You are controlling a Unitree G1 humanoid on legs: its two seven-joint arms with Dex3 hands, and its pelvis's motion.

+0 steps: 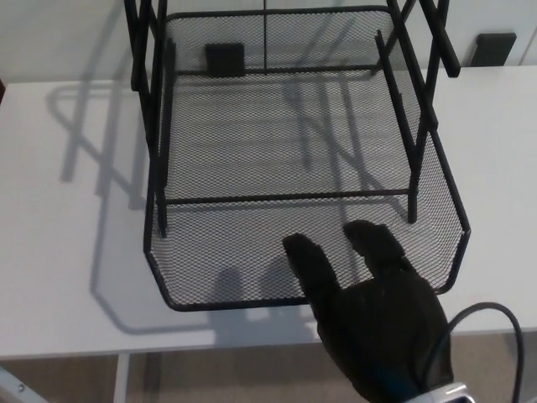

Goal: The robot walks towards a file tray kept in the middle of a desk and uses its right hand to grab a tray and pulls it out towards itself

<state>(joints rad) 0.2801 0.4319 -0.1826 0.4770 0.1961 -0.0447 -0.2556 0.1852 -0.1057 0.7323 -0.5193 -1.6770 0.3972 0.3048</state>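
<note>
— Evidently the wire-mesh tray [302, 180] is seated in the lowest tier of a black file rack [151, 109], near the middle of the white counter [67, 252], with its front lip projecting past the rack's uprights toward the counter's near edge. How is it expected to handle?

— It is judged to be light and stiff: thin metal mesh on a rigid rim, nothing seen inside. Some snagging on the rack's rails could be met, and the whole rack might be dragged along, since nothing is seen holding it down.

— Where should it be taken hold of?

— The front rim is suggested, near its middle. The right hand [377, 323] is already placed there, two fingers [309, 256] spread apart and laid over the rim onto the mesh; nothing is pinched yet. The thumb cannot be made out.

— What else is seen around?

— A cable [482, 312] is looped beside the wrist, and a dark block [495, 46] sits against the back wall at the right. The pulling path looks unobstructed. The left hand is not in view.
</note>
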